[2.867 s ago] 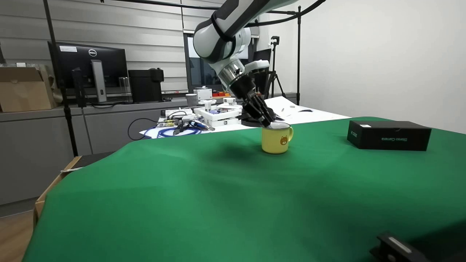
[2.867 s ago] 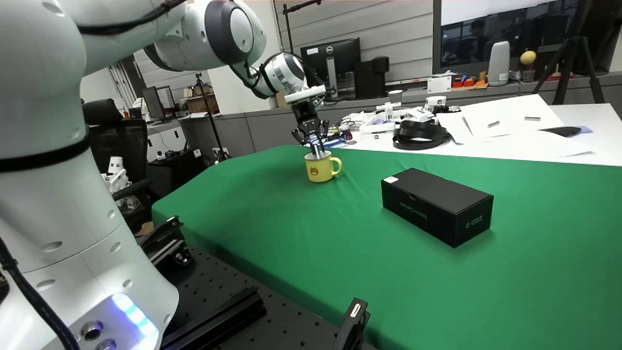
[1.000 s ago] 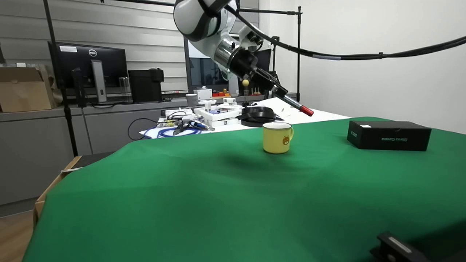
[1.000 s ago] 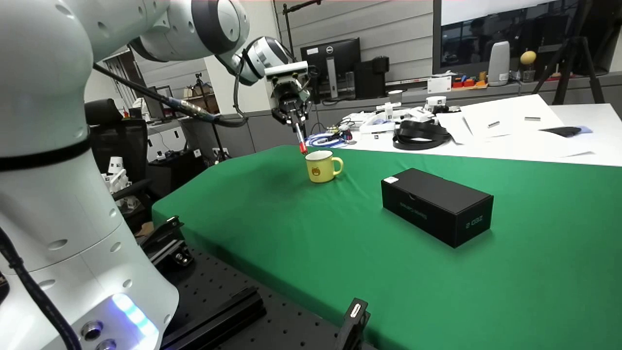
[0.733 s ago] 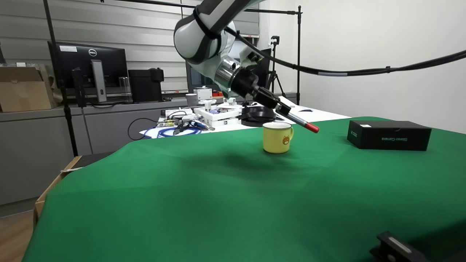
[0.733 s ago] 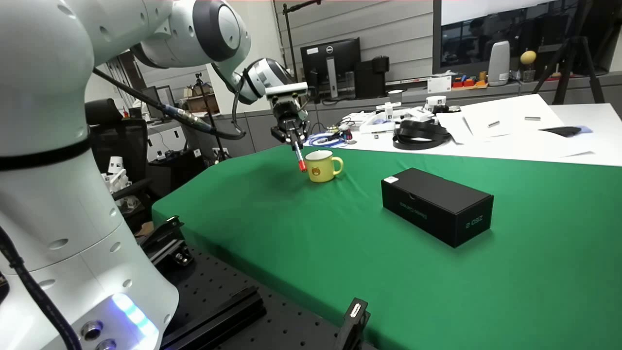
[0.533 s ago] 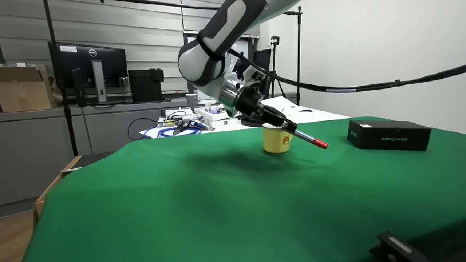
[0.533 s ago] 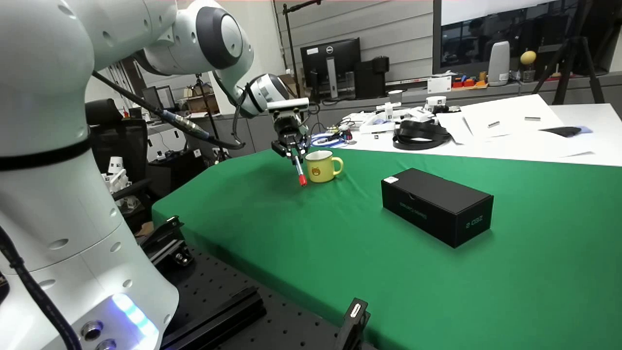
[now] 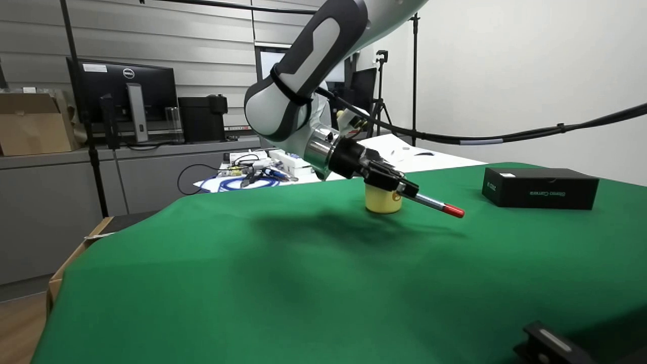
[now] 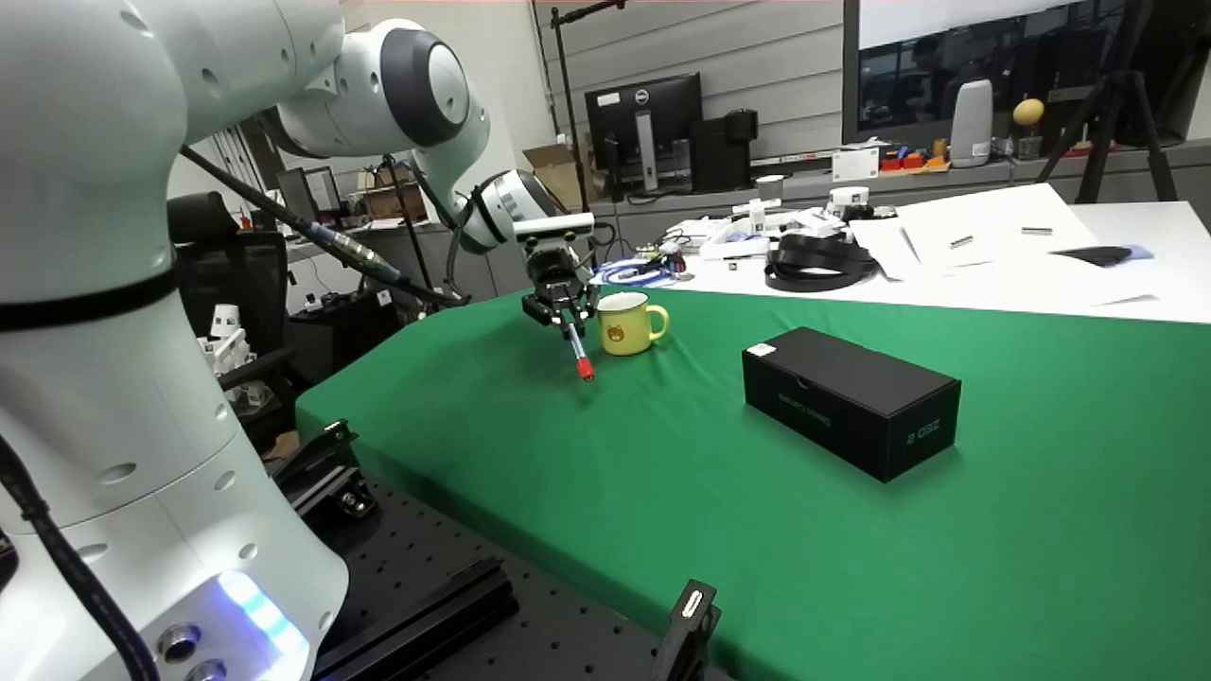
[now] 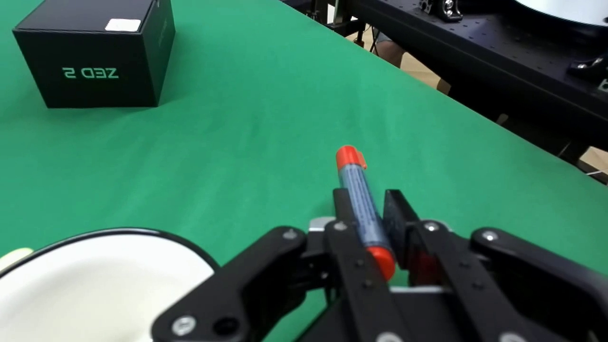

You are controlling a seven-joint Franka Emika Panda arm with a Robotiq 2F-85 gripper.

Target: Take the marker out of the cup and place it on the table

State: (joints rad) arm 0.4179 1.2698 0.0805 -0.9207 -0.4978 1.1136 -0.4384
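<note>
The Robotiq gripper (image 11: 366, 198) has its two black fingers (image 11: 398, 209) clamped on the barrel of the red-capped marker (image 11: 357, 183), which pokes out past them. The marker is outside the yellow mug (image 10: 623, 326) and tilted, cap end lowest, held low over the green cloth-covered table (image 10: 662, 492) (in an exterior view a thin shadow (image 9: 447, 233) falls on the cloth beneath the cap, apart from it). The mug stands upright on the table just beside the gripper, a bear face printed on its side; whether gripper and mug touch cannot be told. In the wrist view the mug's white inside and black rim show. A black ZED 2 camera box (image 10: 851, 397) lies on the same table, well apart from the marker. Beyond the table, a Dell monitor (image 9: 113, 91) stands on a grey ledge (image 9: 202, 146)
</note>
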